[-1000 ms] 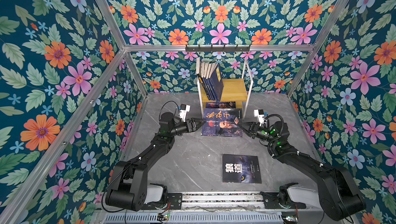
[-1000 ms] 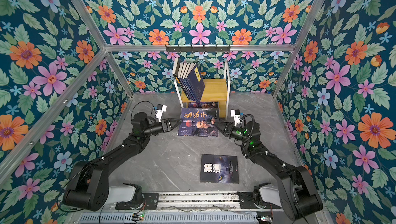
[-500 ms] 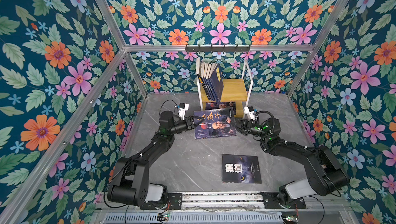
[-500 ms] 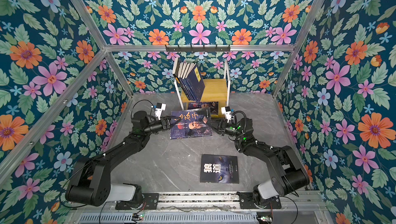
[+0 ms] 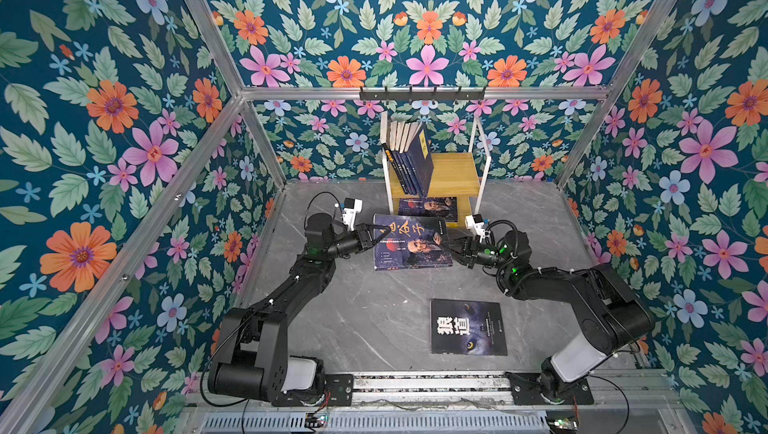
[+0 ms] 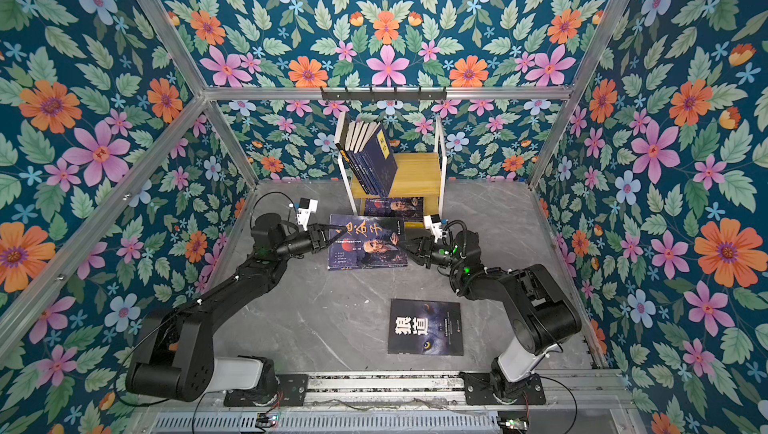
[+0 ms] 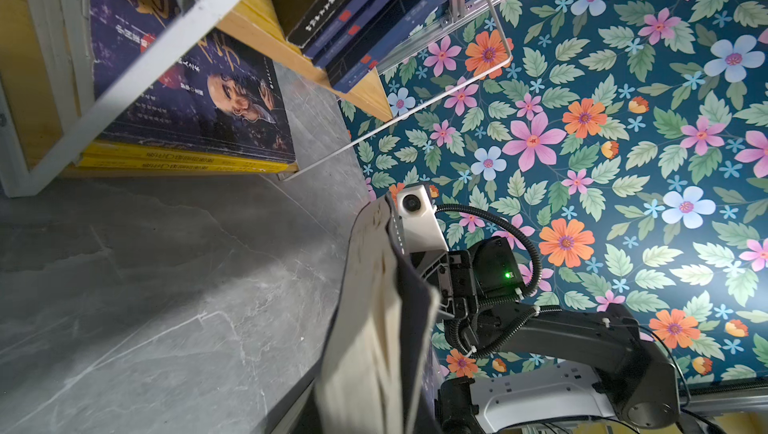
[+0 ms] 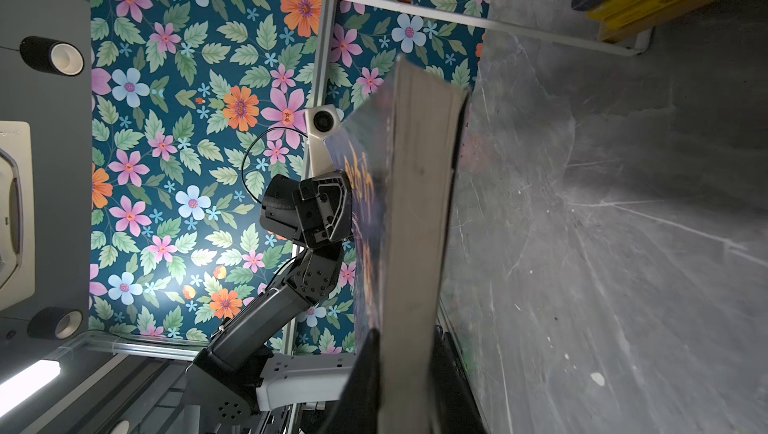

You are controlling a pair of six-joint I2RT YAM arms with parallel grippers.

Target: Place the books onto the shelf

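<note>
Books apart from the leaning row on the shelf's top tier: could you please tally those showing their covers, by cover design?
Portrait covers: 2, the raised portrait book and the lower-tier portrait book
Wolf-eye cover: 1, the wolf-eye book flat on the table
Total: 3

Portrait book (image 5: 411, 243) lifted off desk (image 5: 374, 324), shifted left, slightly rotated. Left pincer (image 5: 375, 232) jaws, wide apart before, now closed on its left edge. Right pincer (image 5: 449, 246) travelled left with it; right arm folded back.
</note>
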